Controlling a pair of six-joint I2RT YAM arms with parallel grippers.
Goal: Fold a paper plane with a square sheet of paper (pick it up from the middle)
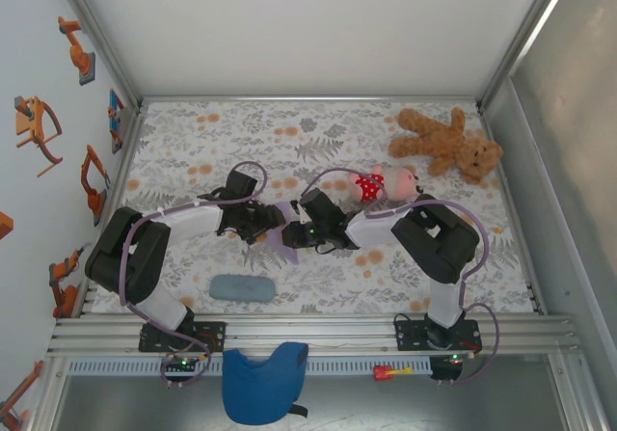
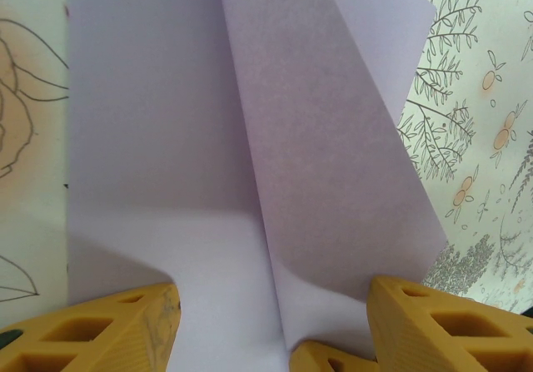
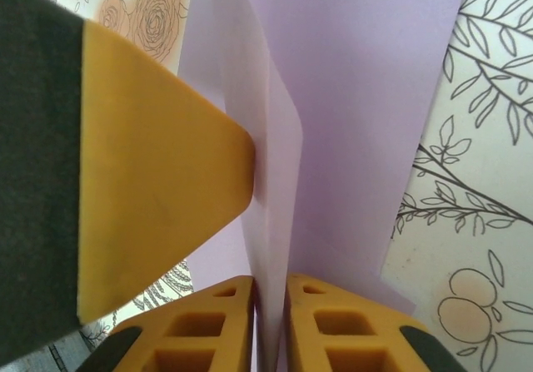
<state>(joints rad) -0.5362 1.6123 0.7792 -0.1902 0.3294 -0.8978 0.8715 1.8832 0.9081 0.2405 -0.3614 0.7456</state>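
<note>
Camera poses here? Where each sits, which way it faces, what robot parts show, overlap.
Top external: above, behind the bases, facing down on the floral table; both arms, left gripper and right gripper close together mid-table.
Left wrist: on the left arm, looking past its spread fingers at the lavender paper.
Right wrist: on the right arm, looking along fingers pinching its raised fold.
Shared: both wrist views see that paper.

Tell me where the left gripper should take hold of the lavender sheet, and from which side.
Probably the raised fold along the centre crease of the square sheet of paper, from above, one finger on each face. The rest lies flat on the table with no edge to get under, and the right gripper pinches that upstanding fold this way.
</note>
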